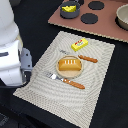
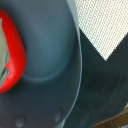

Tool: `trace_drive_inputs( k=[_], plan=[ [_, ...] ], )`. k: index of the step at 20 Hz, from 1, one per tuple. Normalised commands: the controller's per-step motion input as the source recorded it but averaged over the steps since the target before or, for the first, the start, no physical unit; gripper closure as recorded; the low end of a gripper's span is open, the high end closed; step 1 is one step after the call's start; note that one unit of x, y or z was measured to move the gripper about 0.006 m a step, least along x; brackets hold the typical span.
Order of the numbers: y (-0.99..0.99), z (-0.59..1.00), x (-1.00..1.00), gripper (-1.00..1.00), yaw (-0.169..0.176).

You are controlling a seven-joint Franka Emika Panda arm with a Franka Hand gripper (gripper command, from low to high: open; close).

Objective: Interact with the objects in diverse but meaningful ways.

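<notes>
In the wrist view a grey-blue part of my own arm fills the frame, seen close, with a red part at the frame's edge. No fingers show there. In the exterior view my white arm and its grey hand stand at the exterior view's left, beside the placemat; the fingertips are hidden. A golden-brown bread loaf lies mid-mat and a yellow butter block lies behind it. A grey-blue pot at the back holds a yellow cheese wedge.
A toy knife and a fork, both orange-handled, flank the loaf. A brown stove board with dark burners lies at the back. A pale bowl-like vessel stands at its right. A placemat corner shows beside my arm.
</notes>
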Motion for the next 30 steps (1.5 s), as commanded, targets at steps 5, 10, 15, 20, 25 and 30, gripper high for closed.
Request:
trace_drive_inputs(
  k=[5, 10, 15, 20, 25, 30],
  plan=[
    [-0.04, -0.43, -0.09, -1.0, 0.0],
    [-0.1, -0.25, -0.2, -1.0, 0.0],
    [-0.13, -0.08, -0.2, -1.0, 0.0],
    [-0.12, 0.0, -0.13, 1.0, 0.0],
    [-0.1, -0.01, -0.12, 1.0, 0.005],
    [-0.1, -0.03, -0.16, 1.0, 0.005]
  ],
)
